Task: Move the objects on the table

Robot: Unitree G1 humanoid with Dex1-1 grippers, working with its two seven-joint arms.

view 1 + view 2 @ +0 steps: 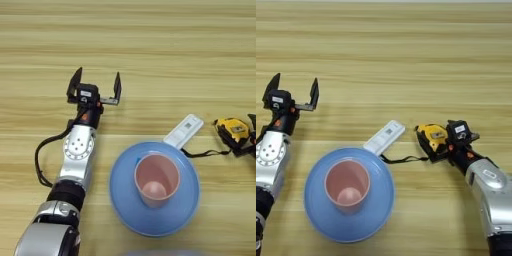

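A pink cup (pixel 156 179) stands upright on the round light-blue plate (pixel 125 200) near the front of the wood table (pixel 150 45). A slim white bar (pixel 183 131) lies slanted, its lower end at the plate's far rim. To its right sits the yellow-black tape measure (pixel 432 137), with a black strap trailing left toward the plate. My right gripper (pixel 442 141) is shut on the tape measure from the right side. Far left of the plate, my left gripper (pixel 98 75) is open above bare wood, fingers spread wide and pointing away with nothing between them.
My left arm (pixel 75 160) runs from the bottom left corner up beside the plate, a black cable looping off its left side. My right forearm (pixel 491 190) fills the lower right corner. Bare wood stretches across the far half of the table.
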